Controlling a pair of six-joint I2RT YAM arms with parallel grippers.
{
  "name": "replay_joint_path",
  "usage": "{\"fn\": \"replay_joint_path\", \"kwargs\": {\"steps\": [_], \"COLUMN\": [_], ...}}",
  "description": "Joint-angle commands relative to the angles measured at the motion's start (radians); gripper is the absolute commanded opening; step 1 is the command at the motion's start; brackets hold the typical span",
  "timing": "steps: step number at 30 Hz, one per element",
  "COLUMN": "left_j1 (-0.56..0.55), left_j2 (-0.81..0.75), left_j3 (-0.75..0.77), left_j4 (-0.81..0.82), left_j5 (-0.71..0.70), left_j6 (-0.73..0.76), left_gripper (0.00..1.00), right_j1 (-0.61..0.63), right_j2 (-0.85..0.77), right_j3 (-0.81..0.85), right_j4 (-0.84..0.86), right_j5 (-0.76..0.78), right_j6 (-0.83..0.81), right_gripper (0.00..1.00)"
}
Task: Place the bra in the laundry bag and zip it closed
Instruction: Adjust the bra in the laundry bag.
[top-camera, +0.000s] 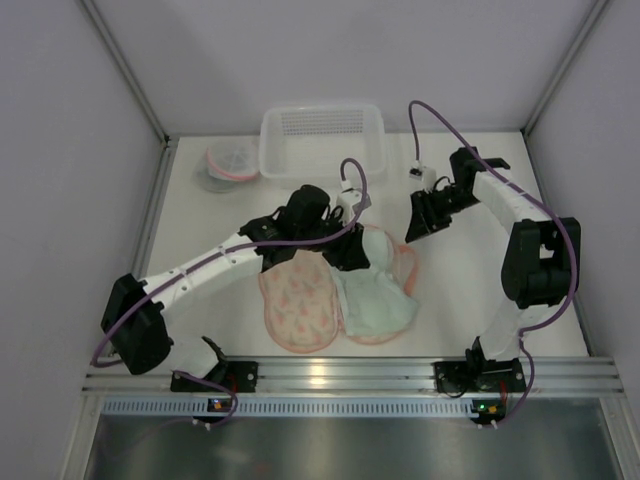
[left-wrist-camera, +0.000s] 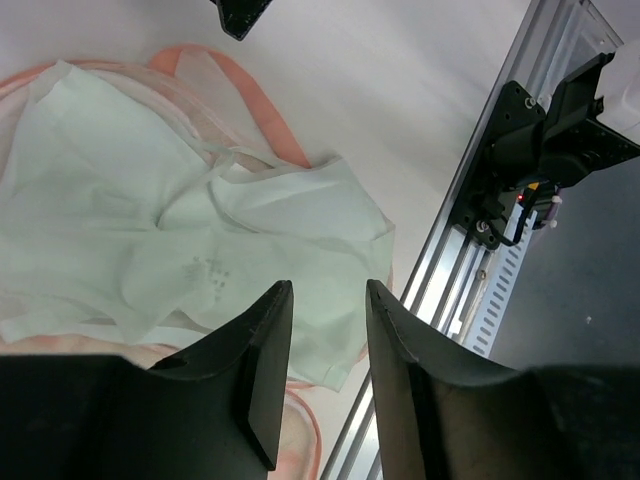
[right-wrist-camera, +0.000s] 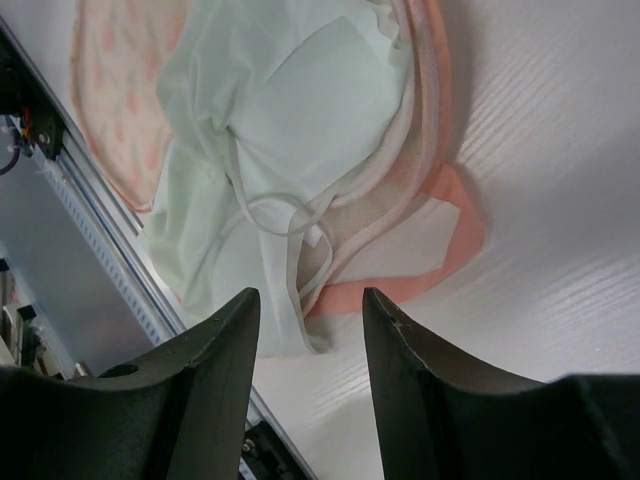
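The mint-green bra (top-camera: 378, 296) lies crumpled on the right half of the opened pink laundry bag (top-camera: 298, 308), whose patterned left half is folded out flat. My left gripper (top-camera: 346, 252) hovers over the bra's far edge. In the left wrist view the left gripper (left-wrist-camera: 328, 300) is open above the bra (left-wrist-camera: 200, 230), with nothing between its fingers. My right gripper (top-camera: 418, 230) hangs just right of the bag, apart from it. In the right wrist view the right gripper (right-wrist-camera: 310, 305) is open and empty over bare table beside the bra (right-wrist-camera: 290, 110) and the bag's pink rim (right-wrist-camera: 445, 235).
A white plastic basket (top-camera: 322, 140) stands at the back centre. A small round pink-rimmed mesh item (top-camera: 230, 165) lies to its left. The metal rail (top-camera: 350, 375) runs along the near edge, close to the bag's front. Walls enclose the left, right and back.
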Motion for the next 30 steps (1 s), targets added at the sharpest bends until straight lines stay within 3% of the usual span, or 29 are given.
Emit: {"fn": "replay_joint_path", "kwargs": {"steps": [1, 6, 11, 15, 19, 23, 29, 30], "left_j1": [0.005, 0.061, 0.178, 0.192, 0.198, 0.201, 0.201, 0.201], "left_j2": [-0.012, 0.006, 0.131, 0.209, 0.304, 0.381, 0.588, 0.635], "left_j3": [0.020, 0.033, 0.088, 0.105, 0.157, 0.174, 0.218, 0.220], "left_j4": [0.026, 0.026, 0.003, -0.011, 0.003, 0.116, 0.144, 0.131], "left_j5": [0.012, -0.040, -0.014, -0.036, 0.047, 0.171, 0.133, 0.077], "left_j6": [0.030, 0.050, 0.013, 0.038, 0.046, 0.001, -0.099, -0.095], "left_gripper": [0.41, 0.41, 0.40, 0.36, 0.29, 0.19, 0.11, 0.10], "right_j1": [0.008, 0.014, 0.012, 0.020, 0.020, 0.020, 0.008, -0.001], "right_j2": [-0.011, -0.026, -0.051, -0.054, -0.053, -0.049, -0.062, -0.063], "right_j3": [-0.007, -0.053, -0.161, -0.203, -0.205, -0.198, -0.175, -0.171], "right_j4": [-0.050, -0.048, -0.015, 0.002, 0.004, -0.001, -0.039, -0.044], "right_j5": [-0.064, -0.035, 0.022, 0.030, 0.019, 0.013, 0.012, 0.012], "right_j6": [-0.062, -0.076, -0.056, -0.043, -0.036, -0.032, -0.033, -0.033], "right_gripper": [0.47, 0.46, 0.43, 0.42, 0.39, 0.37, 0.32, 0.32]}}
